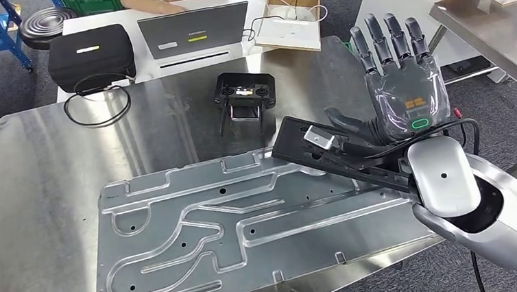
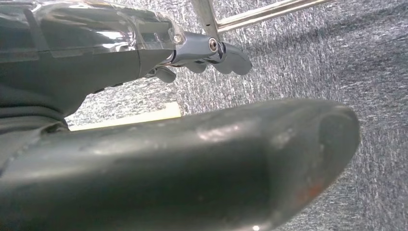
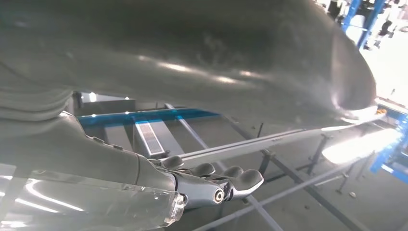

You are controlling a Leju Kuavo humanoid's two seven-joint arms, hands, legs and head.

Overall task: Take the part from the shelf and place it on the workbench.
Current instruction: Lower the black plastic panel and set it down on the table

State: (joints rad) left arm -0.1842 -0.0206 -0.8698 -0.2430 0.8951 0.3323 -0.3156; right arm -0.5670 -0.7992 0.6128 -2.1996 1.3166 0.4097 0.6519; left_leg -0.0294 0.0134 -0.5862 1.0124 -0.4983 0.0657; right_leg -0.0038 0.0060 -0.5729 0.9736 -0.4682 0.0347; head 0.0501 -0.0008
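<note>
With its fingers straight and spread, the right robot hand [image 1: 403, 88] hovers empty above the workbench [image 1: 46, 202].

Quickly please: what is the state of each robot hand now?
Left robot hand: open, holding nothing.
Right robot hand: open, holding nothing.

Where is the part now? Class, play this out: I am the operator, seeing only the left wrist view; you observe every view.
Observer: The part is the machined plate on the workbench.
Operator: And the right hand?
Observer: The right hand is raised, fingers straight and spread, thumb by the arm's own camera mount; the hand is empty.
Operator: Anything beyond the plate?
Observer: A black controller stands there.
</note>
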